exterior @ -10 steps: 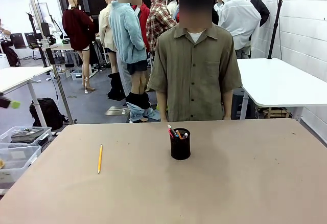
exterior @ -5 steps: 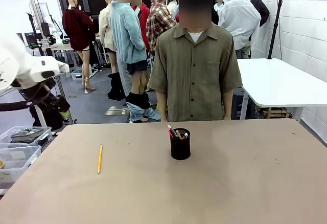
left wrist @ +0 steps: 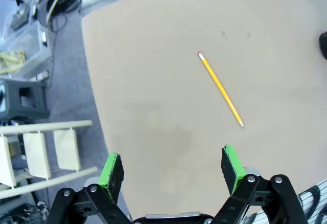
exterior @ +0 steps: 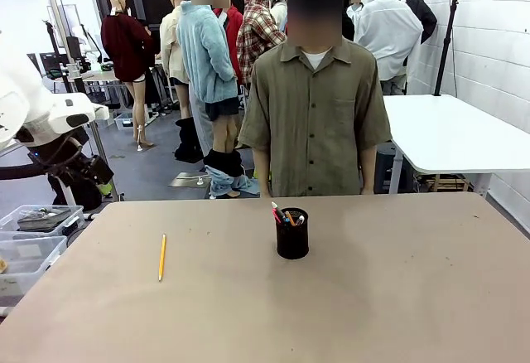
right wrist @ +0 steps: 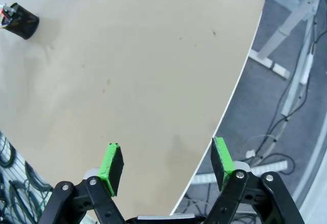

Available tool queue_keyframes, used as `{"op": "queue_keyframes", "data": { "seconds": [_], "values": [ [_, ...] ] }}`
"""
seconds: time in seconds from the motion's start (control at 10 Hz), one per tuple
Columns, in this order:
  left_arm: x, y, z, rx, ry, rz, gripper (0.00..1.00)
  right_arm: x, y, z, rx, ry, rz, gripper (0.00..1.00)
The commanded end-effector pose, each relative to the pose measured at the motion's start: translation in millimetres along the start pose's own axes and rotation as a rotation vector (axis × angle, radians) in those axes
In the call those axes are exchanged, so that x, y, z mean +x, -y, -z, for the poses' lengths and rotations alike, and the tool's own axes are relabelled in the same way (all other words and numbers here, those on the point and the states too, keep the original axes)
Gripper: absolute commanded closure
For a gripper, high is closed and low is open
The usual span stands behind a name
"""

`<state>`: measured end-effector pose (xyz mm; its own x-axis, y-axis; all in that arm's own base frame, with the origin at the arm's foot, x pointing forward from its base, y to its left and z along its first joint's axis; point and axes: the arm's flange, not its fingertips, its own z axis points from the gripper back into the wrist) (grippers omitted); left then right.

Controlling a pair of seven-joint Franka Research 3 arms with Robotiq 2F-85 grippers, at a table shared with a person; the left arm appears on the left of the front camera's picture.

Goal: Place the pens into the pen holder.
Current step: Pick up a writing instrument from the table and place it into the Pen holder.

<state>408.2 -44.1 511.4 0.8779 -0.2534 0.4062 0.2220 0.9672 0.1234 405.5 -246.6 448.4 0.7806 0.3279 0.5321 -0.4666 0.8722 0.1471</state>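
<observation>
A yellow-orange pencil point(exterior: 161, 257) lies alone on the left part of the tan table point(exterior: 397, 297). The left wrist view also shows the pencil point(left wrist: 220, 90), well beyond the fingers. At the table's middle stands the black mesh pen holder point(exterior: 292, 233), with several pens point(exterior: 286, 215) sticking out of it. My left gripper point(exterior: 98, 182) hangs off the table's far left corner, above the floor. It is open and empty in the left wrist view point(left wrist: 173, 162). My right gripper point(right wrist: 167, 157) is open and empty high over the table's edge, far from the holder point(right wrist: 20, 21).
A person point(exterior: 315, 106) stands at the far side with arms down. Clear plastic bins point(exterior: 33, 234) sit on the floor left of the table. A white table point(exterior: 464, 131) stands at the back right.
The left arm has swung in from the left edge over the last second and has barely shifted since half a second ago. Pencil and holder have not moved.
</observation>
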Motion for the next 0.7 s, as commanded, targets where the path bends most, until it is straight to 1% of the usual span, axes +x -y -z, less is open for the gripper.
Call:
{"op": "queue_keyframes", "data": {
  "seconds": [0.0, 0.1, 0.3, 0.4, 0.5, 0.6],
  "values": [
    [18, 17, 19, -0.101, -0.054, -0.104, 0.00, 2, -1, 0, -0.003, -0.011, 0.007, 0.15],
    [34, 25, 30, -0.143, -0.076, -0.106, 0.00, 2, -1, 0, -0.003, -0.011, 0.007, 0.15],
    [67, 41, 71, -0.209, -0.199, -0.116, 0.00, 2, -1, 0, -0.003, -0.011, 0.007, 0.15],
    [76, 50, 90, -0.227, -0.249, -0.121, 0.00, 2, -1, 0, -0.003, -0.011, 0.007, 0.15],
    [78, 63, 105, -0.188, -0.301, -0.139, 0.00, 2, -1, 0, -0.003, -0.011, 0.007, 0.15],
    [76, 75, 118, -0.176, -0.343, -0.143, 0.00, 2, -1, 0, -0.003, -0.011, 0.007, 0.15]
  ]
}}
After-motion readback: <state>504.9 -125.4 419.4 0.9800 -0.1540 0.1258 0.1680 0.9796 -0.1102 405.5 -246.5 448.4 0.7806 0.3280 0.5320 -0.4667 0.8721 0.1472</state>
